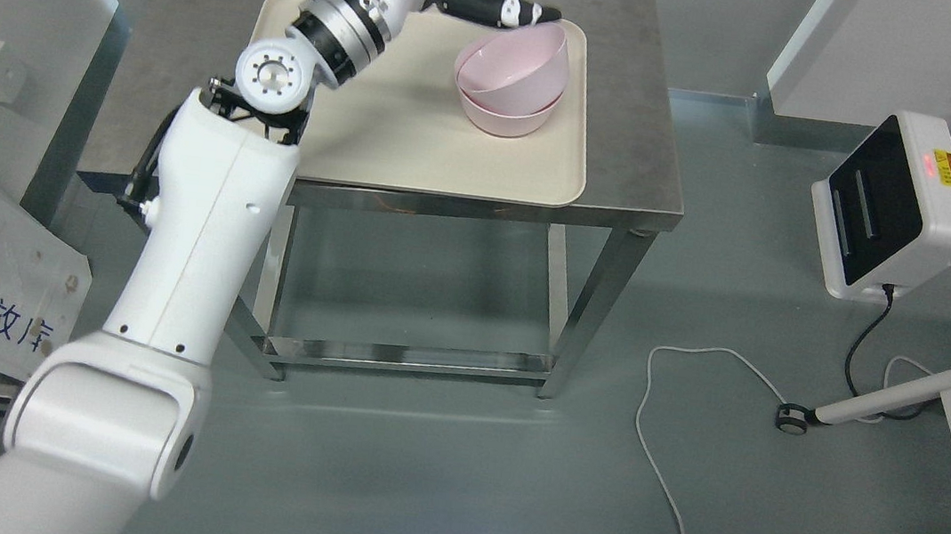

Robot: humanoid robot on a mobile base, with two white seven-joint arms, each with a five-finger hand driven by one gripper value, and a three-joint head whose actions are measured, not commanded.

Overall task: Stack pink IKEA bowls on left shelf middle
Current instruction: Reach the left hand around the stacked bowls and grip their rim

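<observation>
Two pink bowls (512,79) sit nested on a cream tray (382,140) atop a steel table (633,142), the upper one tilted toward ten o'clock inside the lower. The robot's left hand (492,5) reaches in from ten o'clock, its dark fingers (522,11) extended and relaxed at the upper bowl's far rim, at twelve o'clock of the stack; contact with the rim cannot be confirmed, and nothing is gripped. The right arm is out of frame. The bowls look like light, rigid, smooth plastic, likely slippery, so a pinch across the rim wall, thumb inside and fingers outside, seems the surest hold.
</observation>
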